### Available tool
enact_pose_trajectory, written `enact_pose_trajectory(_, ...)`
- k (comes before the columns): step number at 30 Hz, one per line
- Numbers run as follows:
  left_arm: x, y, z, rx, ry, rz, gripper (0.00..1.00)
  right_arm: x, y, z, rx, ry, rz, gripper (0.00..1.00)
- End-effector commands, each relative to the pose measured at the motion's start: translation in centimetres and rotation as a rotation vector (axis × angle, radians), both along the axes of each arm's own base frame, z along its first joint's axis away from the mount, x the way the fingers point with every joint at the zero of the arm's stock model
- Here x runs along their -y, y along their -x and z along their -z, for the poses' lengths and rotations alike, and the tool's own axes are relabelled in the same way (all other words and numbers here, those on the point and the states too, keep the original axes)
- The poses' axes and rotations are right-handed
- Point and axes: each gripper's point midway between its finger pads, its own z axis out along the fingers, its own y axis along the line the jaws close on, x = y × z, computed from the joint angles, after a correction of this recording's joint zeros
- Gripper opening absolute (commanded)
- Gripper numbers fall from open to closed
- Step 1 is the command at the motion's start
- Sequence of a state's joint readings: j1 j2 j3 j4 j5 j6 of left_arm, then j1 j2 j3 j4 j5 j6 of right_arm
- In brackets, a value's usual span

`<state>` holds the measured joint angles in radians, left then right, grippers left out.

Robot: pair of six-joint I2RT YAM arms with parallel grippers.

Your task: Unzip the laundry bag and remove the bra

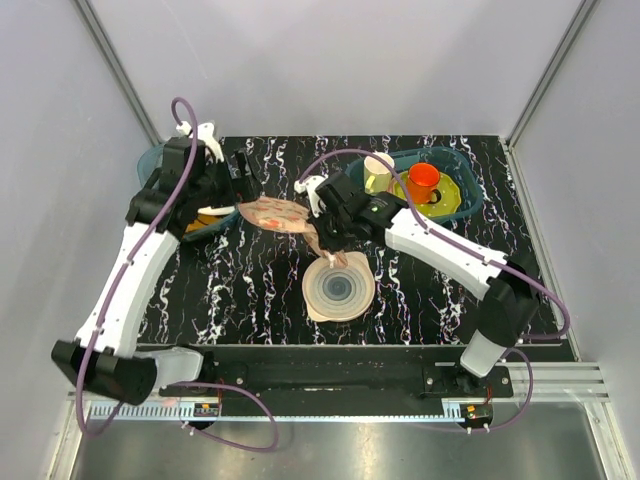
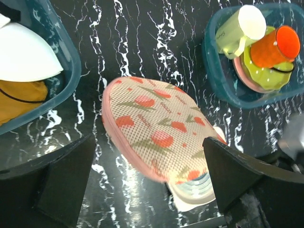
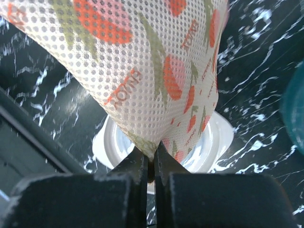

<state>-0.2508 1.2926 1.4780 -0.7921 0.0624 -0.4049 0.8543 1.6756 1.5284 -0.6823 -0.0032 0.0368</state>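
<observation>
Table (image 1: 250,300): black marbled top; nothing from the bag lies on it.
Laundry bag (image 1: 275,214): held up above the table between the arms, its lower corner over the pale ringed disc (image 1: 340,290).
Right gripper (image 3: 151,159): pressed together, pinching the bag's mesh edge.
Left gripper (image 1: 242,178): spread wide beside the bag's other end, holding nothing.
Bra: not visible, probably inside.
Progress: no open zip shows, so unzipping and removal both seem left.

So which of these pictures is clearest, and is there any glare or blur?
Right wrist view: the laundry bag is very close, its mesh holes crisp, while the right tool pinching it is dark and soft. Left wrist view: the bag's near edge is smeared, and the glossy table shows white glare. Top view: evenly lit, everything small.
</observation>
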Motion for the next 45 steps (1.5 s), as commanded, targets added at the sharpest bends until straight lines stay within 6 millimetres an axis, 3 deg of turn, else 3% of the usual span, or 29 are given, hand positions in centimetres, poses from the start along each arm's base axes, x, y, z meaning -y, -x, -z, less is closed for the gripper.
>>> enact_pose_trajectory(1, 0.3, 1.3, -3.9, 0.272, -0.061, 0.161, 0.99, 0.3, 2.5, 0.3, -0.128, 0.032, -0.127, 0.00)
enact_pose_trajectory(4, 1.8, 2.4, -5.1, 0.348, -0.045, 0.274, 0.99, 0.7, 2.4, 1.3, -0.171, 0.054, -0.116, 0.00)
enact_pose_trajectory(7, 2.3, 2.7, -4.4, 0.328, -0.028, 0.271, 0.99, 0.8, 1.7, 1.4, -0.175, 0.054, -0.087, 0.00)
enact_pose_trajectory(11, 5.6, 3.7, -2.2, 0.257, 0.035, 0.373, 0.96, 0.1, 1.5, 1.1, -0.197, 0.025, -0.055, 0.00)
enact_pose_trajectory(15, 7.6, 5.2, 0.4, 0.236, -0.028, 0.485, 0.95, -0.3, 1.8, 1.1, -0.234, 0.000, -0.077, 0.00)
enact_pose_trajectory(22, 6.9, 4.9, 2.9, 0.423, -0.206, 0.552, 0.96, -0.4, 2.8, 0.6, -0.309, -0.040, -0.138, 0.00)
enact_pose_trajectory(24, 6.8, 5.1, 2.5, 0.490, -0.241, 0.574, 0.95, -0.5, 2.9, 0.6, -0.318, -0.042, -0.147, 0.00)
enact_pose_trajectory(31, 9.1, 6.6, 2.8, 0.648, -0.349, 0.782, 0.95, -0.5, 3.1, 0.5, -0.344, -0.053, -0.162, 0.00)
enact_pose_trajectory(37, 11.5, 7.9, 5.5, 0.605, -0.399, 0.943, 0.96, -0.7, 3.1, 0.3, -0.355, -0.066, -0.168, 0.00)
enact_pose_trajectory(39, 11.7, 7.7, 7.2, 0.567, -0.415, 0.965, 0.96, -0.7, 3.1, 0.2, -0.357, -0.069, -0.173, 0.00)
enact_pose_trajectory(45, 11.3, 6.5, 8.9, 0.581, -0.458, 0.920, 0.95, -0.4, 3.6, -0.1, -0.371, -0.086, -0.181, 0.00)
